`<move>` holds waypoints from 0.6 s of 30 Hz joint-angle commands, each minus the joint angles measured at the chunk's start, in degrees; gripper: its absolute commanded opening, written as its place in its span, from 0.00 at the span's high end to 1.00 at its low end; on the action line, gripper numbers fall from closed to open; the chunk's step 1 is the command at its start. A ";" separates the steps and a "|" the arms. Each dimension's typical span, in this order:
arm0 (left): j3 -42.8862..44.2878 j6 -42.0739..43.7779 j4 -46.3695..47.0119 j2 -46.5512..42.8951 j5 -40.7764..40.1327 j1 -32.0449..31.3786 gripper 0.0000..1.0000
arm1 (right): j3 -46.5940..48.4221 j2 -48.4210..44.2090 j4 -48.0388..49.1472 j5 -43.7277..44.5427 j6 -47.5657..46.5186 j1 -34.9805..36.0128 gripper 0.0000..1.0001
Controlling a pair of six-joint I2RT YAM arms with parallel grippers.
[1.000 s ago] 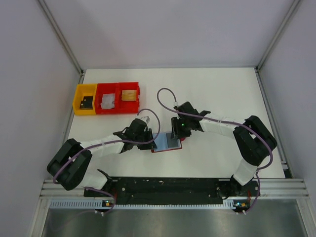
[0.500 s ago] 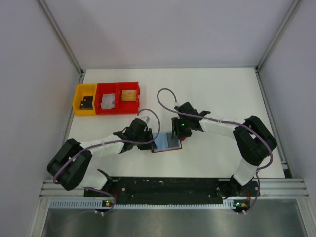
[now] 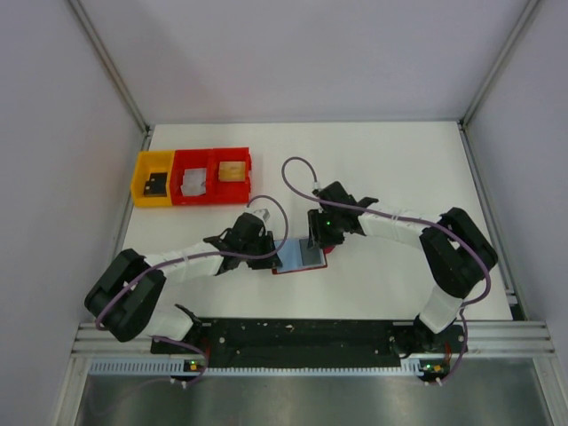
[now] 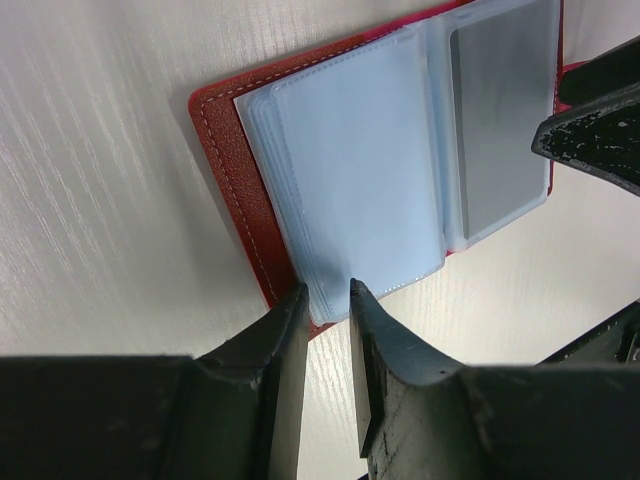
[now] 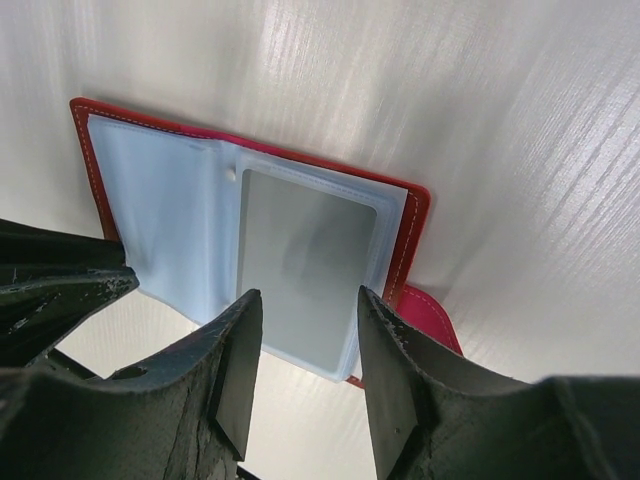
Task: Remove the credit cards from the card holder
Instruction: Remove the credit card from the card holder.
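Observation:
The red card holder (image 3: pixel 298 258) lies open and flat on the white table between my two arms. Its pale blue pockets face up. A silvery grey card (image 5: pixel 305 262) sits in the right half's top pocket; it also shows in the left wrist view (image 4: pixel 500 120). My left gripper (image 4: pixel 327 295) has its jaws a narrow gap apart, tips at the near corner of the left half's blue sleeves (image 4: pixel 350 170). My right gripper (image 5: pixel 308 295) is open, its fingers on either side of the grey card's near edge. No card is out of the holder.
A yellow bin (image 3: pixel 138 177) and a red double bin (image 3: pixel 213 153) stand at the back left, each holding small items. The holder's red closing tab (image 5: pixel 432 318) sticks out at its right side. Grey walls enclose the table.

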 commanded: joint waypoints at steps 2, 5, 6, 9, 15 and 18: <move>0.14 1.27 -1.37 1.95 0.28 -0.67 0.72 | 2.72 0.16 0.98 -1.25 -0.84 1.01 0.58; 0.23 1.27 -1.28 2.13 0.37 -0.76 0.72 | 2.80 0.59 0.98 -0.73 -0.67 1.01 0.58; 0.23 1.27 -1.28 2.21 0.37 -0.76 0.72 | 2.72 0.59 0.98 -0.20 -0.67 1.01 0.58; 0.14 1.18 -1.20 2.04 0.37 -0.76 0.72 | 2.10 -0.37 0.89 1.21 -0.41 1.01 0.58; 0.14 1.27 -1.20 2.21 0.37 -0.85 0.72 | 2.71 -2.04 -0.60 2.35 -1.02 1.01 0.57; 0.14 1.10 -1.28 2.04 0.37 -0.85 0.72 | 2.54 -2.13 -0.87 3.40 -1.11 1.01 0.57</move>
